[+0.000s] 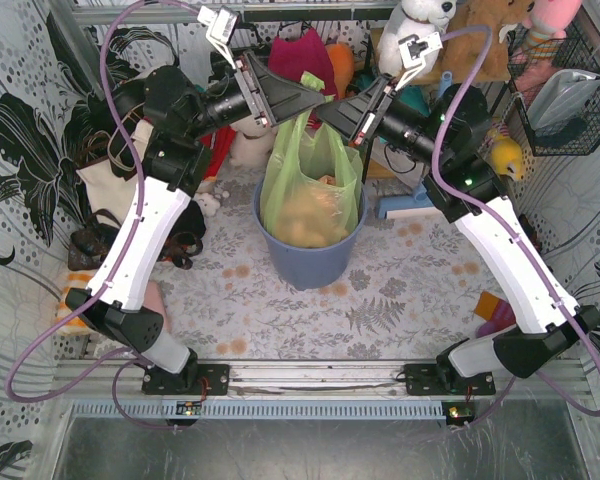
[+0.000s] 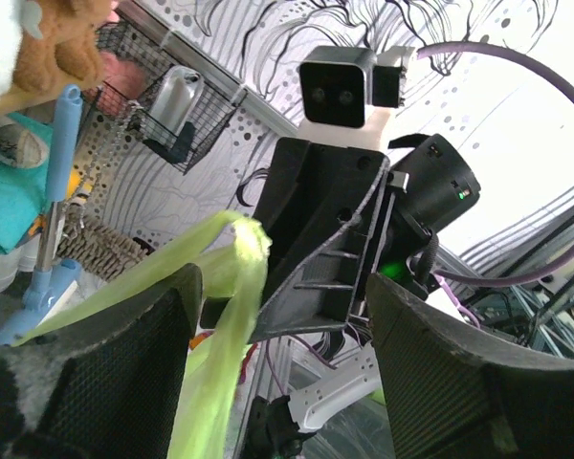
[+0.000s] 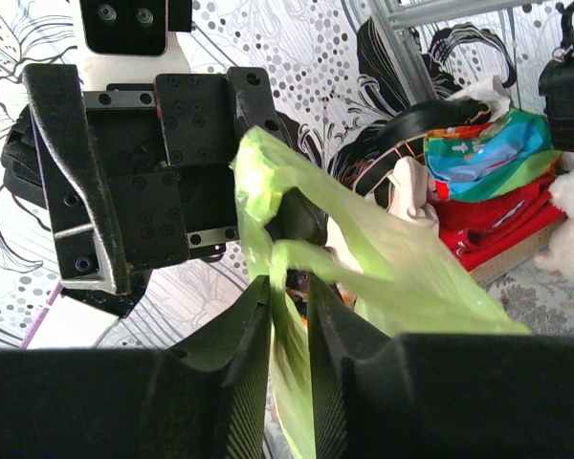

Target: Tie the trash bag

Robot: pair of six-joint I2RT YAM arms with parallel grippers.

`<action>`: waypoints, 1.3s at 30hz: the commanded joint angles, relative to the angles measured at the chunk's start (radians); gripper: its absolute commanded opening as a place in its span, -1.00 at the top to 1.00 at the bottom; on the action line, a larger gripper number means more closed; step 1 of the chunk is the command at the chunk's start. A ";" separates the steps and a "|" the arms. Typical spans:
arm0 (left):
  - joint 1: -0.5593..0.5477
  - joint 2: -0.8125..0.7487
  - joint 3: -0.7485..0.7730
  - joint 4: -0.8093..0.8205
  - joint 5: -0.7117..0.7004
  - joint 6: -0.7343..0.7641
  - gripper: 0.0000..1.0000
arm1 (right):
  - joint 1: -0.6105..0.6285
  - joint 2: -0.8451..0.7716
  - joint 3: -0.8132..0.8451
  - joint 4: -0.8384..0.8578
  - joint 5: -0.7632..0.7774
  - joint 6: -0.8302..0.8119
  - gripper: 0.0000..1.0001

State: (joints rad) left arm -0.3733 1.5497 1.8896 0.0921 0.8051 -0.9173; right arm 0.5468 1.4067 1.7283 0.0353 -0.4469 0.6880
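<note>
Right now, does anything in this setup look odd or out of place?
Nothing looks spilled. The one oddity is that the trash bag's handles are pulled up out of the blue bin. One strip is pinched in the right gripper, while another only drapes over the open left gripper, ungripped.

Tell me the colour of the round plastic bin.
The round plastic bin is blue-grey; top external view shows it best.

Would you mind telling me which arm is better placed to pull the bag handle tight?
Probably right: the right end effector is shut on the trash bag; the left end effector is open.
</note>
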 commanded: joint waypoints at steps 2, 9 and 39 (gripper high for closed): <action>-0.007 0.016 0.083 0.021 0.014 0.003 -0.45 | 0.003 0.008 0.060 0.012 0.022 -0.029 0.78; -0.005 -0.030 0.054 -0.019 -0.047 0.059 -0.02 | 0.002 -0.015 0.048 -0.008 0.056 -0.053 1.00; 0.031 -0.230 -0.205 0.088 -0.211 0.104 1.00 | 0.003 -0.075 -0.019 0.033 0.126 -0.083 1.00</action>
State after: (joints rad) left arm -0.3588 1.3468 1.7958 0.0582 0.6304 -0.7731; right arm 0.5468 1.3632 1.8061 0.0059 -0.3534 0.5930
